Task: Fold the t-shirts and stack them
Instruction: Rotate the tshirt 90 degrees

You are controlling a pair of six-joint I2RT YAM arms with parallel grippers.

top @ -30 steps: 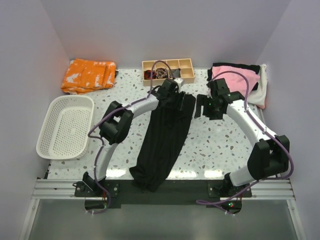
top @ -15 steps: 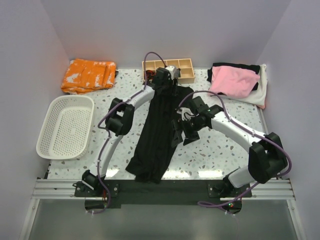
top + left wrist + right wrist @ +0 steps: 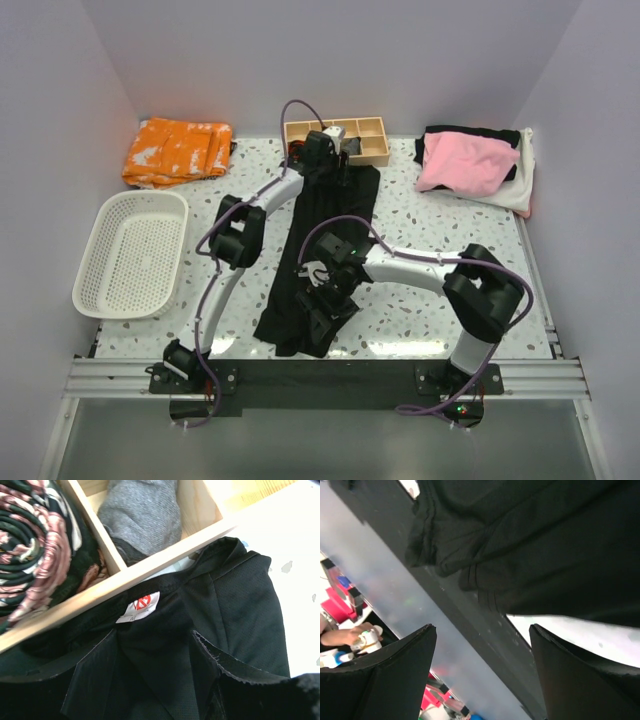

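The black t-shirt (image 3: pixel 350 200) lay as a long narrow strip, its axis running from the collar against the wooden tray (image 3: pixel 383 140) at the far side to the hem at the near side. The left gripper (image 3: pixel 337 168) sat at the collar end, jaws partly apart, and whether it pinched the cloth could not be told. The right gripper (image 3: pixel 320 312), the nearer to the hem, hung just over that end, jaws wide and empty.
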